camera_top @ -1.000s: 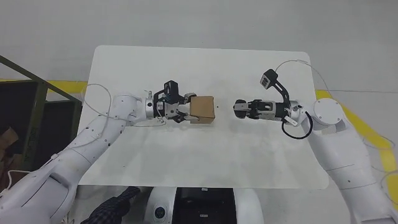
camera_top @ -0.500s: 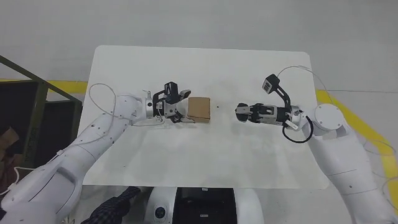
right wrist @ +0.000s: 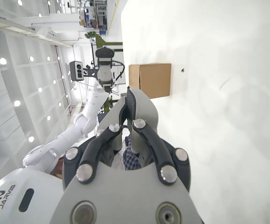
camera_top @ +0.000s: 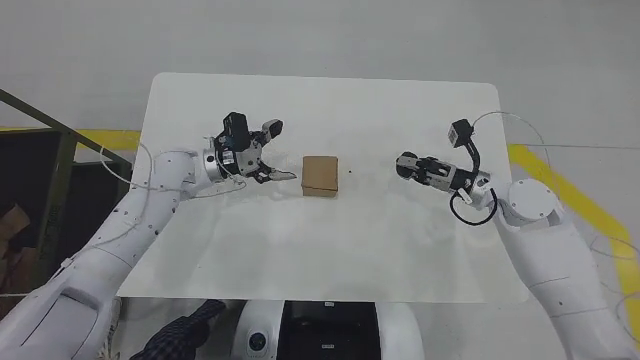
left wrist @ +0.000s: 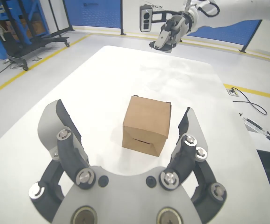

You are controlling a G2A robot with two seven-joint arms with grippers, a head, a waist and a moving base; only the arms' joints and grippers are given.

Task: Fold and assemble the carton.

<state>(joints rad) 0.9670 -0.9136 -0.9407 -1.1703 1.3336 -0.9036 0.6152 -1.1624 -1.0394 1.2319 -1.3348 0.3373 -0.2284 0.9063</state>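
Observation:
A small brown carton (camera_top: 320,175) stands closed on the white table (camera_top: 320,250), near the middle. The left wrist view has the carton (left wrist: 146,128) upright with a tucked flap on its near face. My left gripper (camera_top: 278,150) is open, a short way to the carton's left and apart from it; its fingers (left wrist: 64,121) stand wide with nothing between them. My right gripper (camera_top: 403,164) is shut and empty, to the carton's right with a clear gap. From the right wrist, the carton (right wrist: 151,80) lies beyond the closed fingertips (right wrist: 128,99).
A tiny dark speck (camera_top: 349,171) lies on the table just right of the carton. A dark green metal frame (camera_top: 40,160) stands off the table's left side. Bare tabletop lies in front of and behind the carton.
My left gripper has let go of the carton and drawn back to the left, opening wide. My right gripper has pulled away to the right. The carton now stands alone.

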